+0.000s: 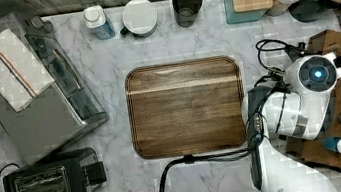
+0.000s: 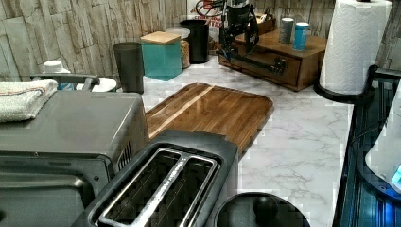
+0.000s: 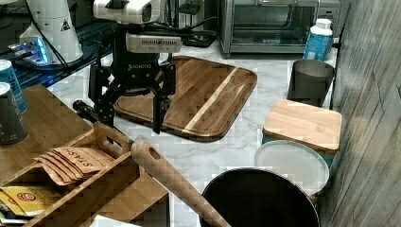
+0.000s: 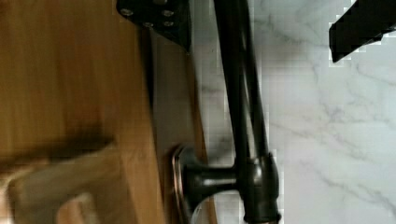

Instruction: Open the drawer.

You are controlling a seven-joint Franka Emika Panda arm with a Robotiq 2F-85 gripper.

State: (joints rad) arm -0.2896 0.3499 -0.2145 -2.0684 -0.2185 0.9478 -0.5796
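The drawer (image 2: 265,64) sits in a small wooden cabinet at the left view's back right, its front close to the cabinet body. A long black bar handle (image 2: 257,61) runs across that front, and it also shows as the handle (image 1: 255,165) and the handle (image 4: 245,116). My gripper (image 3: 132,124) is open and hangs down at one end of the bar. In the wrist view the gripper (image 4: 257,49) straddles the bar, with one finger (image 4: 159,18) over the drawer front (image 4: 173,93) and the other over the marble. Neither finger touches the bar.
A dark wooden cutting board (image 1: 186,107) lies mid-counter next to the handle. Spice bottles (image 2: 293,30) stand on the cabinet top. A paper towel roll (image 2: 354,45), a toaster (image 1: 45,187), a toaster oven (image 1: 37,94) and back-row canisters (image 1: 188,5) ring the marble counter. A tea-packet tray (image 3: 71,163) sits nearby.
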